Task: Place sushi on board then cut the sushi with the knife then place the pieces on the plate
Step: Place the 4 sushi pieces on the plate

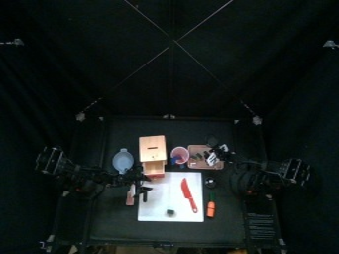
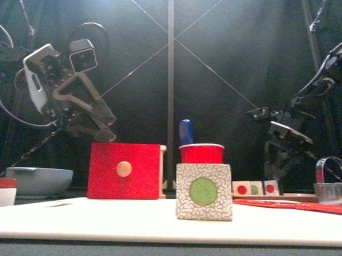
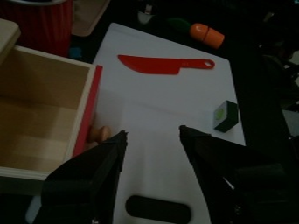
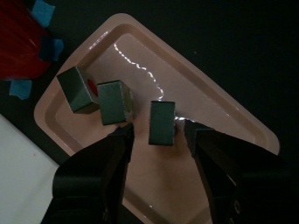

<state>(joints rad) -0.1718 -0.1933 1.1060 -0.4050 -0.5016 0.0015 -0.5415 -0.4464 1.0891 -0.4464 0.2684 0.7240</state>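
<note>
Right gripper (image 4: 162,150), jaws apart, over pink tray (image 4: 222,109) bearing three sushi pieces (image 4: 114,102); plating judged underway. Last piece (image 3: 226,115) on white board (image 3: 152,96) to be fetched next.

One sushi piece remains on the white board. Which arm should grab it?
Right, probably, though the left arm's open fingers hang over the white cutting board, near the dark green toy sushi piece. The right arm's open fingers are over the flat pink tray.
</note>
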